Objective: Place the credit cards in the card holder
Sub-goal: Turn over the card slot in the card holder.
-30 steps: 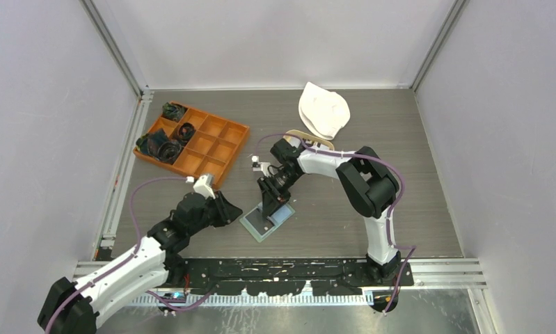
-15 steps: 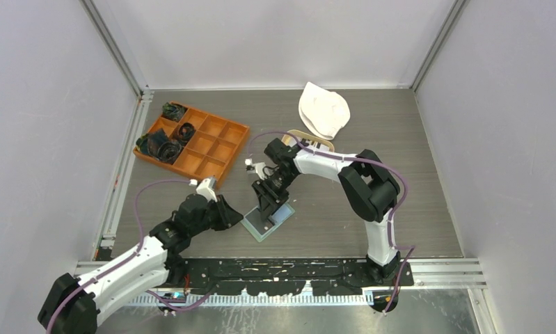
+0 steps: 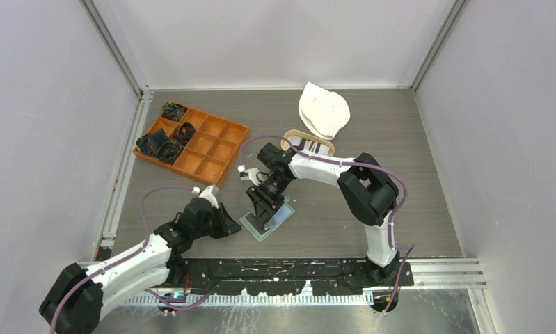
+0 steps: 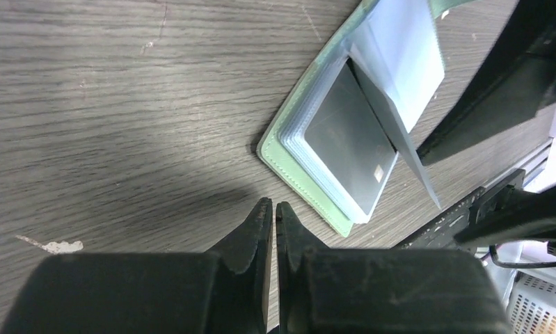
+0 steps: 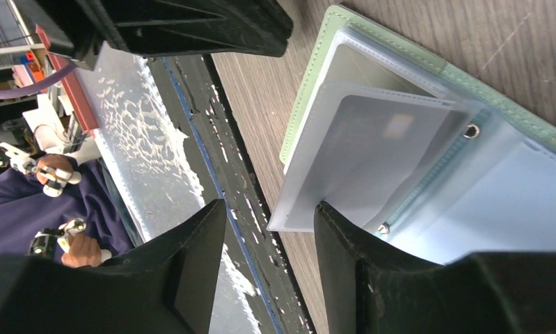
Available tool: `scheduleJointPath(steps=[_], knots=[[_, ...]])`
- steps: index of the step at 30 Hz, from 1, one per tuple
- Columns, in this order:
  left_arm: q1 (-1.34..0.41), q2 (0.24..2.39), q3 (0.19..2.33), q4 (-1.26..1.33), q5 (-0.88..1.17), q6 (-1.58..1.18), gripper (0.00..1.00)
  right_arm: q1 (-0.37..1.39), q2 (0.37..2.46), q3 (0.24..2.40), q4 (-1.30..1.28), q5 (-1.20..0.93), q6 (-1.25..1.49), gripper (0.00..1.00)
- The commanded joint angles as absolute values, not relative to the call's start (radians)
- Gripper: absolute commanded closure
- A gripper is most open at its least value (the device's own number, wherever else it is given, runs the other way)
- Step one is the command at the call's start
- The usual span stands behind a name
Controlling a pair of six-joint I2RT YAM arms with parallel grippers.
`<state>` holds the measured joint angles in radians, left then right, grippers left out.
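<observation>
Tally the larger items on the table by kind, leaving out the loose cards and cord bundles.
Orange compartment box: 1
White cloth: 1
Tan oval tray: 1
Green card holder: 1
Total: 4

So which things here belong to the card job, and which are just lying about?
Job: card holder, lying open; credit cards in the tan tray.
Lying about: orange compartment box, dark cord bundles, white cloth.
</observation>
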<state>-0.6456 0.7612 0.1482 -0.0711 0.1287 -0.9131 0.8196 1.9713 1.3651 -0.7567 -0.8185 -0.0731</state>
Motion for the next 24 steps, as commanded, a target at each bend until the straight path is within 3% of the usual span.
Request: scheduleJointPath(steps=[1, 13, 20, 24], knots=[[-0.643, 0.839, 0.16, 0.047, 0.171, -0.924, 0.93, 0.842, 1.97, 1.39, -0.732, -0.87, -0.05, 0.45], [-0.644, 1.031, 0.19, 0.186, 0.175, -0.914, 0.93, 0.88, 2.014, 1.428, -0.762, -0.816, -0.06, 0.46], [-0.643, 1.164, 0.276, 0.252, 0.164, -0.855, 0.93, 0.853, 1.831, 1.454, -0.831, -0.684, -0.205, 0.48], [-0.637, 1.247, 0.337, 0.272, 0.178, -0.82, 0.92, 0.747, 1.698, 1.443, -0.816, -0.524, -0.257, 0.49]])
